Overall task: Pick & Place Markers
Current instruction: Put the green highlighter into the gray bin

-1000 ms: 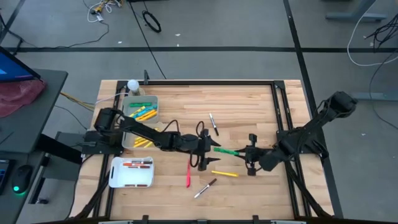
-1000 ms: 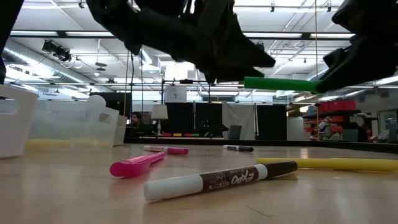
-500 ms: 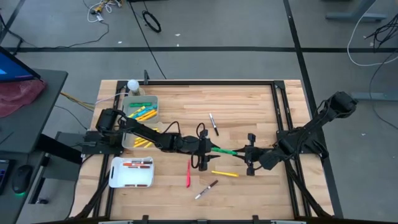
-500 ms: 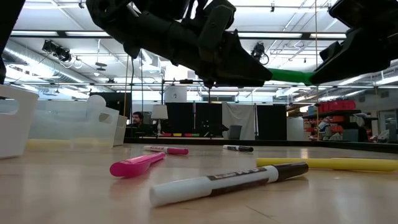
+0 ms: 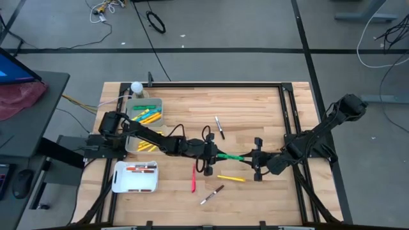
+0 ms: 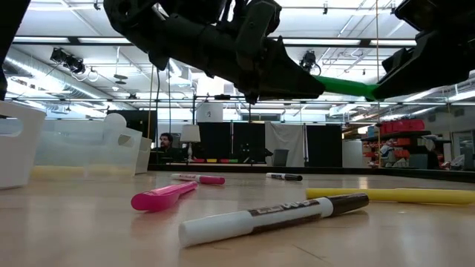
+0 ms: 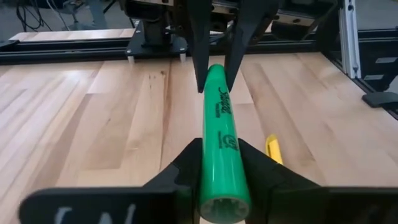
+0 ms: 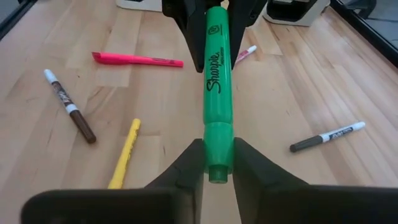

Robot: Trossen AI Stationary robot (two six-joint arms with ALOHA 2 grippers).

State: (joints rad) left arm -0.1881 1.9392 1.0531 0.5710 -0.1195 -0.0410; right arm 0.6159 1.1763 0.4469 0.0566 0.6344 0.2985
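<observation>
Spanning the gap between both arms, the green Sharpie highlighter (image 8: 217,81) hangs above the wooden table (image 5: 255,105): your left gripper (image 7: 219,163) pinches one end, your right gripper (image 8: 217,163) the capped other end. Expect it light, stiff, slick plastic; hold mid-barrel. A yellow marker (image 8: 125,153) lies below your right gripper.

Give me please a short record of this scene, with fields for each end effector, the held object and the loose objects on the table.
left end effector: shut on one end of the slim green plastic highlighter, above the wooden table
right end effector: shut on its other end
highlighter: held in the air between both arms
loose on table: yellow marker, pink marker, white-brown marker, white-black pen
</observation>
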